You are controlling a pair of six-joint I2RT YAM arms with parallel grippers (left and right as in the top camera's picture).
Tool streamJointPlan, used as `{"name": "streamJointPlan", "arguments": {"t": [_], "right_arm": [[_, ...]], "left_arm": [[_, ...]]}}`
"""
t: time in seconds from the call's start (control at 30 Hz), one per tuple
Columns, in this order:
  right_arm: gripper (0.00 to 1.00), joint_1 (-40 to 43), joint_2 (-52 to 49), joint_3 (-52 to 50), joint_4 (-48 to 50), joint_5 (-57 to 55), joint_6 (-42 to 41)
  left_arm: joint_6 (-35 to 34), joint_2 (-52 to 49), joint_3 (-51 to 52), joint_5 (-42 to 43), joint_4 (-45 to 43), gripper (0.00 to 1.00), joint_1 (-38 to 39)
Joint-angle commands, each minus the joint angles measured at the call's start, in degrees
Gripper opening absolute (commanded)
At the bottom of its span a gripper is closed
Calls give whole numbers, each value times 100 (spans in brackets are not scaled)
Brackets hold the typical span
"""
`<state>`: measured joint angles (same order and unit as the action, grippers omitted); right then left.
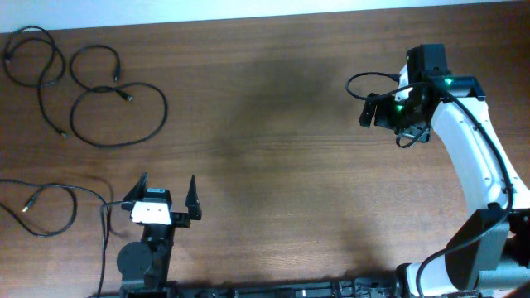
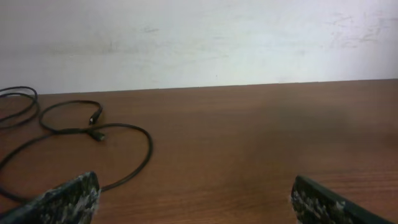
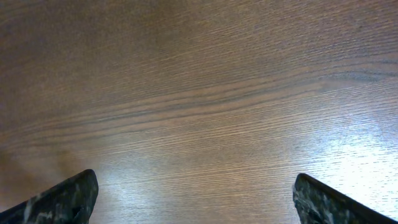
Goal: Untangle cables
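**Open wood mid-counter, cords on the left**

The brown wooden counter point(image 1: 273, 124) gave a broad bare lane between the left claw point(image 1: 166, 192) and the right claw point(image 1: 374, 112), both spread wide. Thin black looped cables point(image 1: 72, 120) sprawled over the far-left corner. Another thin black cable point(image 1: 73, 209) curled near the left claw's outer side, narrowing passage there.

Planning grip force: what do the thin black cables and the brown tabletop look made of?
Thin black cables: flexible rubber- or plastic-jacketed cord, matte, judging by their soft loose loops. Brown tabletop: wood or wood-look laminate, semi-gloss; grain lines and glare patches show.
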<state>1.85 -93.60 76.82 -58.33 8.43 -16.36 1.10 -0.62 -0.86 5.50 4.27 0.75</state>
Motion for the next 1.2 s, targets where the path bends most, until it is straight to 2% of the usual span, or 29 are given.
{"name": "streamJointPlan", "arguments": {"t": [0.0, 0.77, 1.07, 1.17], "right_arm": [[99, 7, -9, 35, 7, -4, -20], [99, 92, 59, 33, 15, -7, -20], [99, 92, 901, 33, 323, -7, -20], [99, 81, 1561, -76, 323, -7, -20]], "left_arm": [[-114, 31, 39, -42, -2, 99, 22], [-114, 31, 39, -42, -13, 99, 22], [-114, 31, 39, -42, -11, 99, 22], [-114, 31, 39, -42, -13, 99, 22]]}}
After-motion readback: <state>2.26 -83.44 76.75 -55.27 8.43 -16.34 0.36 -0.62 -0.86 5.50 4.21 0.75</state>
